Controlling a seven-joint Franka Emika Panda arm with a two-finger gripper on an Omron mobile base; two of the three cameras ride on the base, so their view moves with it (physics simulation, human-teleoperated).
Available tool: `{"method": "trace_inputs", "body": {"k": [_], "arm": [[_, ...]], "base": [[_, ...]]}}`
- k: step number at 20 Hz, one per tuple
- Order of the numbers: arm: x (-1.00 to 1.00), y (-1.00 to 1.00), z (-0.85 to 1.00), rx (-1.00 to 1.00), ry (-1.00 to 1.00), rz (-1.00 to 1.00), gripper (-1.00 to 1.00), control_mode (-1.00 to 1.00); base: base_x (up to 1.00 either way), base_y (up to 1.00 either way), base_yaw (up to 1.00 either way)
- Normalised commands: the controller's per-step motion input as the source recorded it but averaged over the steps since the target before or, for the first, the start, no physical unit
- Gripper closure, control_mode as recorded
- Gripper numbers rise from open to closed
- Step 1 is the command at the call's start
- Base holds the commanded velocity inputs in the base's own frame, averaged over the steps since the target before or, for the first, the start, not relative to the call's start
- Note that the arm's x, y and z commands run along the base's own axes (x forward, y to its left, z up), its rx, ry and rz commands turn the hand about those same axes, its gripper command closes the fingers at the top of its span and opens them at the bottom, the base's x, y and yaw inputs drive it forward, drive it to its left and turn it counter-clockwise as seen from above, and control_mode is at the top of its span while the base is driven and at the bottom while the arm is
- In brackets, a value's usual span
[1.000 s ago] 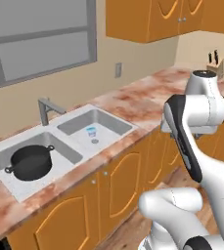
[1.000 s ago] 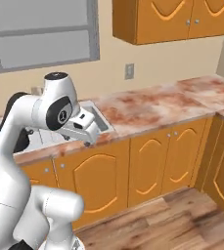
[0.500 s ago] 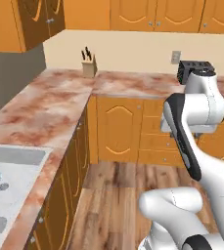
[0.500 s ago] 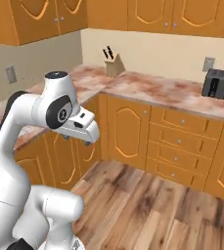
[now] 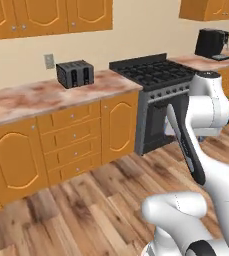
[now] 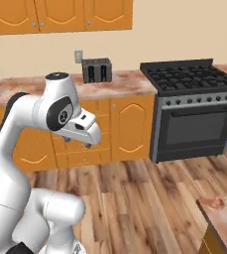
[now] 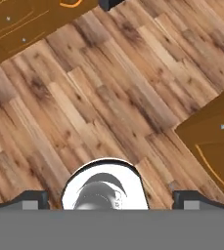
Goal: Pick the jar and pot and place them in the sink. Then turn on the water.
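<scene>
The jar, the pot, the sink and the water are out of view. My gripper (image 6: 88, 144) hangs in front of the folded arm, high above the wooden floor and pointing down at it. In the hand view the two dark fingertips (image 7: 33, 197) stand far apart at the bottom edge, so the gripper (image 7: 111, 199) is open with nothing between its fingers. Below it lie bare floor planks (image 7: 108, 97) and orange cabinet fronts (image 7: 216, 141).
A dark toaster (image 5: 75, 74) sits on the marble counter (image 5: 31, 100) over orange cabinets. To its right stands a black stove with oven (image 5: 156, 100), and past that a coffee machine (image 5: 211, 42). A counter corner (image 6: 221, 216) juts in close at the right. Open wooden floor (image 5: 86, 200) lies between.
The whole picture has swung as the base turned: the sink with the pot in it left the view, then the corner with the knife block, and now toaster and stove face me. The arm's pose is unchanged.
</scene>
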Motion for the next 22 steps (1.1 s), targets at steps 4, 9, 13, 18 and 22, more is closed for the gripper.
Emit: {"method": "trace_inputs", "body": {"k": [4,9,13,18,22], "arm": [[0.00,0.00,0.00,0.00,0.00,0.00,-1.00,1.00],[0.00,0.00,0.00,0.00,0.00,0.00,-1.00,1.00],[0.00,0.00,0.00,0.00,0.00,0.00,-1.00,1.00],[0.00,0.00,0.00,0.00,0.00,0.00,-1.00,1.00],[0.00,0.00,0.00,0.00,0.00,0.00,-1.00,1.00]], "base": [[0.00,0.04,-1.00],[0.00,0.00,-0.97],[0.05,-0.08,-0.83],[0.27,-0.03,-0.59],[0.39,-0.20,-0.27]]}}
